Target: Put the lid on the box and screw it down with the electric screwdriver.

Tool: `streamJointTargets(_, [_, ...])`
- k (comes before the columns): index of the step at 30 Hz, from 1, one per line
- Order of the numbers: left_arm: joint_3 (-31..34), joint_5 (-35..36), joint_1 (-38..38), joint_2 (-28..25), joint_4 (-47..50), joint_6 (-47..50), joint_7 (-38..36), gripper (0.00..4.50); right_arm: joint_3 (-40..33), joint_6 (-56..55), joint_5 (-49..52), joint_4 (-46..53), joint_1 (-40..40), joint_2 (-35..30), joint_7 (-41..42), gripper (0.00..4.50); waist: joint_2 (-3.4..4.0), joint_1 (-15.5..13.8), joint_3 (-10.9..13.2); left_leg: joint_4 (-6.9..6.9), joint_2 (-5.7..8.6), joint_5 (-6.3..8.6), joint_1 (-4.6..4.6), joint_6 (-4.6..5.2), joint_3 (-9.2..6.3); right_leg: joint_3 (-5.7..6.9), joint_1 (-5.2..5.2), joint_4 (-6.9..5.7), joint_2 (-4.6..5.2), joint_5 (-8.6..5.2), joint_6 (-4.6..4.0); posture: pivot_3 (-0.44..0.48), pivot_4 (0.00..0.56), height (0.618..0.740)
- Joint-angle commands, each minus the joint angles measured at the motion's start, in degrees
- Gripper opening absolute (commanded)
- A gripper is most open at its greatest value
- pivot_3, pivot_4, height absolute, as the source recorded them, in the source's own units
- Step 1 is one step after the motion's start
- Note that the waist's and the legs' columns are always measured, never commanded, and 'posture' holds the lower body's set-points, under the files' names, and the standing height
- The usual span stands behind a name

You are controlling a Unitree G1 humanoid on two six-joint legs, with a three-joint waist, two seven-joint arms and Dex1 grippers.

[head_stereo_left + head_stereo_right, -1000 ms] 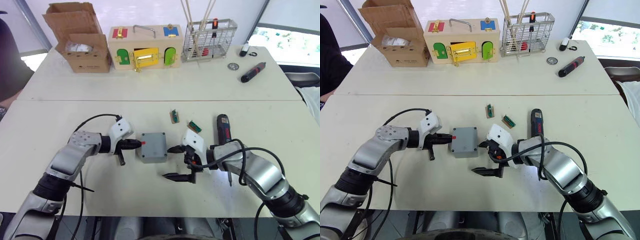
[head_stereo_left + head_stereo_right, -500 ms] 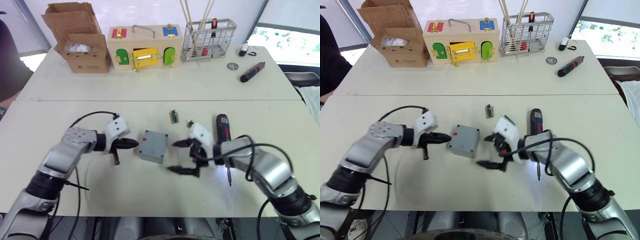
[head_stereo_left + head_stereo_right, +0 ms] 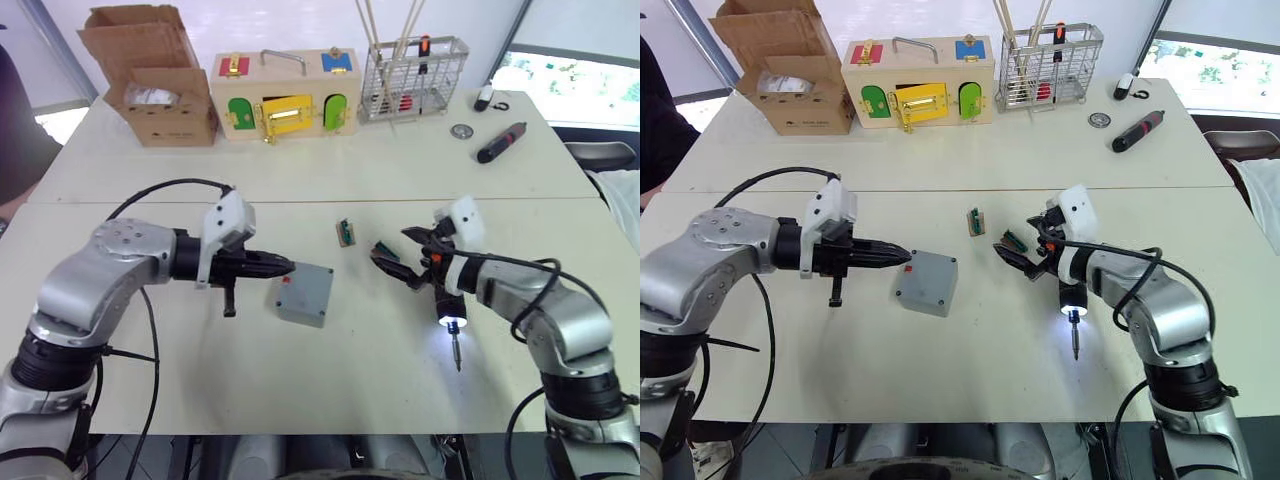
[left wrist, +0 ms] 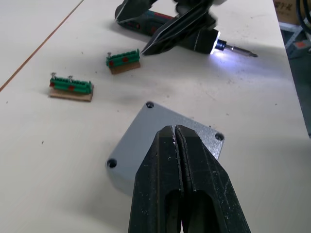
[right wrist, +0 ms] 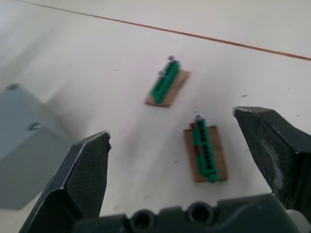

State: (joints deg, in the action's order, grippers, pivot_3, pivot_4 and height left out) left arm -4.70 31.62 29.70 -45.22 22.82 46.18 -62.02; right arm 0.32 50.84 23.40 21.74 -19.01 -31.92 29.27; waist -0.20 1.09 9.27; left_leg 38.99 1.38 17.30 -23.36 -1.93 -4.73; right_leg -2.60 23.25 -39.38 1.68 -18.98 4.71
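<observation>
**Right arm pulls off the box and goes to a green terminal strip**

My left arm has lifted up from beside the box — its gripper (image 3: 285,266), both black fingers pressed together with nothing between them, now hangs just above the far-left corner of the small grey square plastic box (image 3: 304,293). The box lies on the table, turned a little askew from how it sat a second ago, red mark on the side toward that gripper. From the left wrist view its top face looks closed, with screw holes at the corners, so I judge the lid is already on it, though I cannot see the seam.

My right gripper (image 3: 408,256) has drawn away from the box to the right, fingers spread wide and empty, above a green terminal strip beside the long black cylindrical electric screwdriver (image 3: 448,303) — whose tip light is now on, bit pointing toward me. Two small green terminal strips on brown card (image 5: 166,87) lie between box and driver.

I read this as the switch from seating the lid to picking up a green terminal strip.
</observation>
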Motion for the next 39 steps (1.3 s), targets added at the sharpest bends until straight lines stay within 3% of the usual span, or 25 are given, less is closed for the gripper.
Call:
streamJointTargets(1, [-1.0, -0.9, 1.2, -0.5, 2.3, -0.5, 1.2, 0.0, 1.3, -3.9, -2.8, -1.5, -1.1, 1.4, -1.7, 4.48, 0.0, -0.1, 0.0, 0.01, 0.01, 0.0, 0.0, 0.0, 0.01, -0.01, -0.01, 0.0, 0.01, 0.0, 0.0, 0.0, 0.15, 0.74])
streamJointTargets(3, [-1.7, -1.4, 0.8, -0.9, 2.7, -0.9, 1.3, 0.0, 1.9, -5.3, -4.0, -3.4, -1.7, 2.3, -2.3, 4.48, 0.0, -0.1, 0.0, 0.01, 0.02, -0.01, 0.0, -0.01, 0.05, -0.03, -0.01, 0.01, 0.02, 0.0, 0.0, 0.0, 0.15, 0.74])
streamJointTargets(11, [-2.4, -2.1, -0.7, -2.7, 2.5, -2.0, 0.8, 0.0, 2.4, -8.4, -6.3, -7.8, -2.7, 3.8, -2.8, 2.23, 0.0, -0.2, 0.0, 0.01, 0.01, -0.03, 0.0, -0.06, 0.04, -0.03, 0.0, 0.01, 0.01, 0.0, 0.0, 0.0, 0.15, 0.74])
streamJointTargets(22, [-2.7, -3.0, -0.8, -1.4, 0.8, -2.7, 2.1, 0.0, 3.1, -9.5, -7.7, -10.1, -3.4, 5.5, -2.5, 2.23, 0.0, -0.1, 0.0, 0.01, 0.01, -0.03, 0.0, -0.05, 0.04, -0.03, 0.0, 0.01, 0.0, 0.0, 0.0, 0.0, 0.15, 0.74])
streamJointTargets(26, [-3.0, -3.0, -1.3, -1.4, 0.4, -3.1, 2.3, 0.0, 3.3, -10.0, -8.2, -10.4, -3.4, 5.7, -2.2, 0.92, 0.0, -0.1, 0.0, 0.01, 0.01, -0.03, 0.0, -0.05, 0.04, -0.03, 0.0, 0.01, 0.0, 0.0, 0.0, 0.0, 0.15, 0.74])
streamJointTargets(27, [-2.9, -2.8, -1.4, -1.3, 0.6, -2.9, 2.3, 0.0, 3.3, -10.1, -8.3, -10.6, -3.5, 5.9, -2.4, 0.32, 0.0, -0.1, 0.0, 0.01, 0.01, -0.03, 0.0, -0.05, 0.04, -0.03, 0.0, 0.01, 0.01, 0.0, 0.0, 0.0, 0.15, 0.74])
streamJointTargets(28, [-3.0, -2.9, -1.6, -1.2, 0.7, -3.0, 2.5, 0.0, 3.3, -10.3, -8.4, -10.9, -3.6, 5.9, -2.5, 0.01, 0.0, -0.1, 0.0, 0.01, 0.01, -0.03, 0.0, -0.05, 0.04, -0.03, 0.0, 0.01, 0.01, 0.0, 0.0, 0.0, 0.15, 0.74])
streamJointTargets(39, [-2.7, -2.8, -1.5, -0.6, 0.3, -2.7, 2.8, 0.0, 2.5, -10.7, -9.6, -10.5, -4.1, 5.9, -2.6, 0.01, 0.0, -0.1, 0.0, 0.01, 0.01, -0.03, 0.0, -0.06, 0.04, -0.03, 0.0, 0.01, 0.01, 0.0, 0.0, 0.0, 0.15, 0.74])
